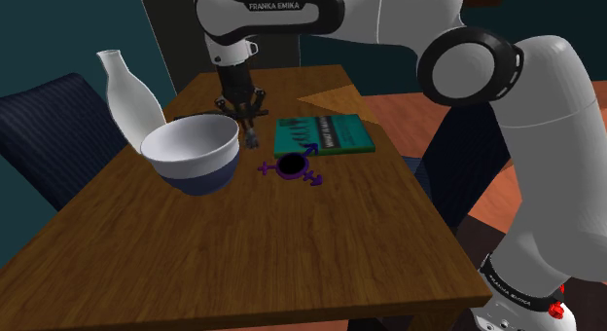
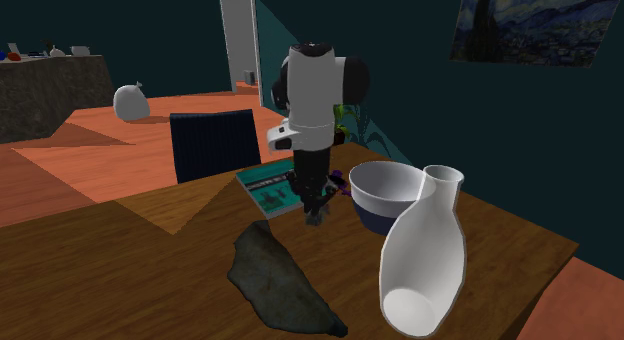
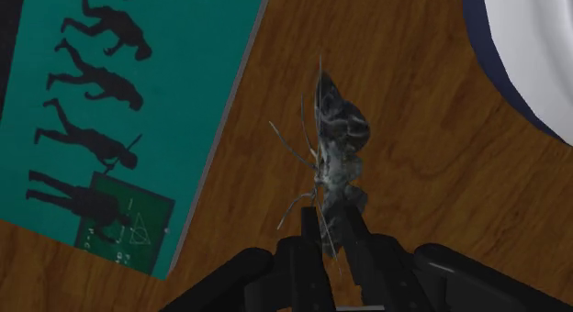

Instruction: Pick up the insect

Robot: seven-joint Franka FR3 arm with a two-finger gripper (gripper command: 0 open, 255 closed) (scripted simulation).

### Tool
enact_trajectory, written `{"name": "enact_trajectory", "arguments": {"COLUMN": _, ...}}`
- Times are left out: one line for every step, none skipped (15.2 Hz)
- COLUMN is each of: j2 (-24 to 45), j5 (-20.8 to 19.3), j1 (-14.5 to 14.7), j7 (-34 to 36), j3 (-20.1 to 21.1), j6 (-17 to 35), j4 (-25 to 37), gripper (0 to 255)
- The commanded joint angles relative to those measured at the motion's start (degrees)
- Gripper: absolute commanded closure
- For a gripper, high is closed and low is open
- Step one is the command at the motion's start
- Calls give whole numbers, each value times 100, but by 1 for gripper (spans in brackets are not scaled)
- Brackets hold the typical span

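The insect [image 3: 335, 145] is a grey mottled moth with thin legs and feelers. It sticks out past my black fingertips, and my gripper [image 3: 332, 223] is shut on its rear end. In the shoulder view the gripper [image 1: 250, 123] points straight down close over the wooden table [image 1: 243, 251], between the white-and-blue bowl [image 1: 192, 154] and the teal book [image 1: 323, 134], with the insect [image 1: 251, 139] hanging at its tip. The second exterior view has the gripper [image 2: 314, 206] low over the table beside the book [image 2: 268, 185].
A purple object with a black middle [image 1: 292, 167] lies by the book's near corner. A tall white vase [image 1: 126, 91] stands behind the bowl. A dark grey flat piece [image 2: 280, 283] lies on the table. A dark blue chair [image 2: 213, 143] stands at the table's side.
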Motion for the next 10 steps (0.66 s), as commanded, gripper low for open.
{"name": "enact_trajectory", "arguments": {"j2": 107, "j5": -18, "j1": 52, "j7": -9, "j3": -6, "j6": -233, "j4": 300, "gripper": 255}}
{"name": "enact_trajectory", "arguments": {"j2": 161, "j5": -29, "j1": 79, "j7": -15, "j3": -10, "j6": -349, "j4": 472, "gripper": 255}}
{"name": "enact_trajectory", "arguments": {"j2": 224, "j5": -43, "j1": 110, "j7": -22, "j3": -16, "j6": -472, "j4": 660, "gripper": 255}}
{"name": "enact_trajectory", "arguments": {"j2": 297, "j5": -58, "j1": 144, "j7": -29, "j3": -23, "j6": -604, "j4": 867, "gripper": 255}}
{"name": "enact_trajectory", "arguments": {"j2": 384, "j5": -76, "j1": 185, "j7": -39, "j3": -33, "j6": -747, "j4": 1101, "gripper": 255}}
{"name": "enact_trajectory", "arguments": {"j2": 492, "j5": -98, "j1": 233, "j7": -51, "j3": -45, "j6": -907, "j4": 1373, "gripper": 255}}
{"name": "enact_trajectory", "arguments": {"j2": 634, "j5": -125, "j1": 295, "j7": -68, "j3": -63, "j6": -1096, "j4": 1708, "gripper": 255}}
{"name": "enact_trajectory", "arguments": {"j2": 847, "j5": -163, "j1": 384, "j7": -94, "j3": -92, "j6": -1345, "j4": 2179, "gripper": 255}}
{"name": "enact_trajectory", "arguments": {"j2": 904, "j5": -171, "j1": 407, "j7": -102, "j3": -102, "j6": -1402, "j4": 2296, "gripper": 255}}
{"name": "enact_trajectory", "arguments": {"j2": 908, "j5": -171, "j1": 409, "j7": -103, "j3": -104, "j6": -1406, "j4": 2304, "gripper": 255}}
